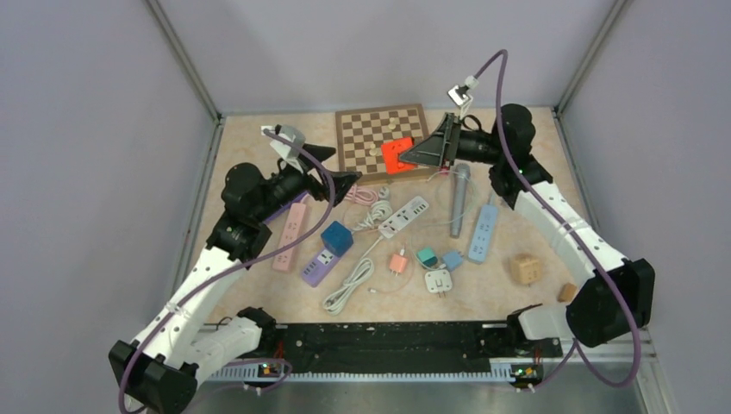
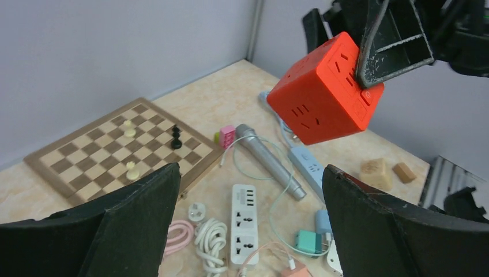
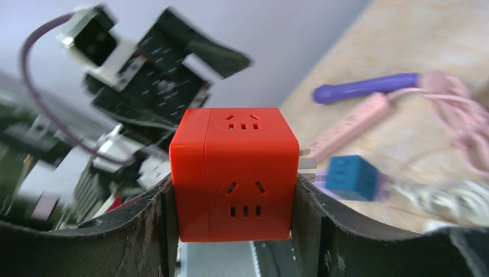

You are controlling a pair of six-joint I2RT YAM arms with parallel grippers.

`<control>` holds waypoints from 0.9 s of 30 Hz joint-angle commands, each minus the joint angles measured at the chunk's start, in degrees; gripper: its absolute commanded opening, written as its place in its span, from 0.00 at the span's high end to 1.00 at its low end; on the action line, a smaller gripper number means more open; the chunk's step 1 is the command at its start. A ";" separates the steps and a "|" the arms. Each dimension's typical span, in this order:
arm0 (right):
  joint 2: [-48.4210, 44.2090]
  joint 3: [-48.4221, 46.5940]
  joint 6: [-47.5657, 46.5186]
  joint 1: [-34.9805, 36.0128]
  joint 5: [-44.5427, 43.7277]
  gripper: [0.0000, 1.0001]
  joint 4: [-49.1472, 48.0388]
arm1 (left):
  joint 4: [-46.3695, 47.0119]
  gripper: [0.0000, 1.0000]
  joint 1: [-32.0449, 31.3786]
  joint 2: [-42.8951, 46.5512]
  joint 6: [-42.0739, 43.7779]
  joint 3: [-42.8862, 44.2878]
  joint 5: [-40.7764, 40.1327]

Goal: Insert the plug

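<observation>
Beige speckled tabletop [image 1: 246,142], enclosed by grey walls.

Top view, left to right: pink power strip [image 1: 290,235], blue cube socket [image 1: 336,237], white power strip [image 1: 403,216], chessboard [image 1: 366,129], grey microphone [image 1: 459,198], light-blue power strip [image 1: 483,233] and wooden block [image 1: 524,268] are noted.

Left gripper [image 1: 340,172]: raised by the chessboard's near left corner. Its jaws are seen wide apart in the left wrist view [image 2: 251,173], with nothing between them.

Right gripper [image 1: 418,153]: jaws clamped on the red cube socket [image 1: 395,155], which is held in the air over the chessboard's near right corner.

Seen only from the left wrist: the red cube socket [image 2: 323,98] is up and to the right of the open jaws, well apart from them. A black chess piece [image 2: 176,137] is resolved on the board.

Seen only from the right wrist: the red cube socket [image 3: 233,173] is pressed between both fingers [image 3: 153,213], with socket faces on top and front. Metal prongs [image 3: 305,160] are visible at its right edge; their owner cannot be told.
</observation>
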State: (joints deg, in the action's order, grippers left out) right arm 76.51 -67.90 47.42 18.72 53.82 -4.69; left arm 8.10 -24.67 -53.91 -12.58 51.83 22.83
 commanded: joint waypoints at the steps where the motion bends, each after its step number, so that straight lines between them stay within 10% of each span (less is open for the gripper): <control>1: 1.44 -1.04 15.58 5.17 13.36 0.81 -28.77 | 5.78 0.03 0.14 0.29 1.48 3.94 13.79; 20: 5.61 -10.03 15.40 14.46 8.25 0.83 -20.74 | 13.30 0.04 -4.15 -0.53 15.63 4.42 26.37; 27: 6.40 -7.48 19.63 15.64 4.73 0.84 -23.73 | 16.86 0.32 -5.31 -3.24 14.05 3.69 23.27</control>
State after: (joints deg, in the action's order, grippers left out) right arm 82.78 -75.88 64.58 33.04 62.11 -24.08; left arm 19.94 -28.97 -56.03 2.15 56.16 46.65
